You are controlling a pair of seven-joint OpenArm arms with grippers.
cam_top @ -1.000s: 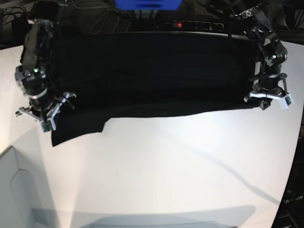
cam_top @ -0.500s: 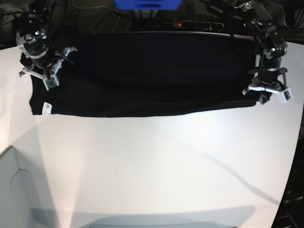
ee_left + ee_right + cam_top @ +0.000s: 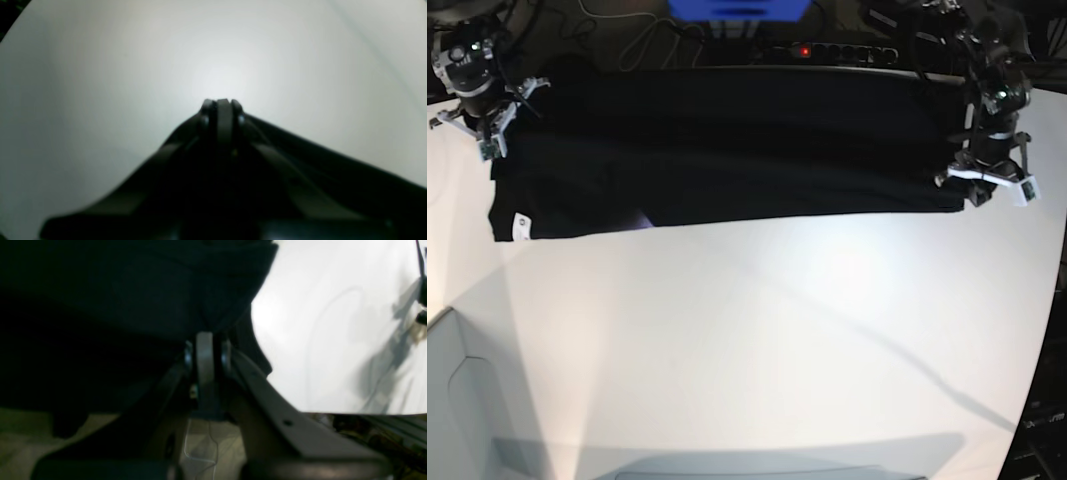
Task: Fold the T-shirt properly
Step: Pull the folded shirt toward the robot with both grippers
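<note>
Both pincers — right gripper (image 3: pixel 489 130), left gripper (image 3: pixel 989 180) — clamp the black cloth T-shirt (image 3: pixel 727 140) along the white tabletop's (image 3: pixel 757 340) far edge; uneven tugging risks skewing the fold.

The table (image 3: pixel 757 340) is white and smooth, with a rounded edge on the right side of the base view. The T-shirt (image 3: pixel 727 150) is held up over it by both grippers, along the far edge, as a long black band stretched from side to side. The near border of the T-shirt is almost straight, and all the table nearer than this border shows only soft shadows and one bright reflection. At the left near corner of the T-shirt there is a small white label (image 3: pixel 520 225). A little right of the label, a small pale patch (image 3: pixel 640 220) sits at the near border. Beyond the T-shirt, past the far edge, a power strip (image 3: pixel 827 52) with a red light is seen.
</note>
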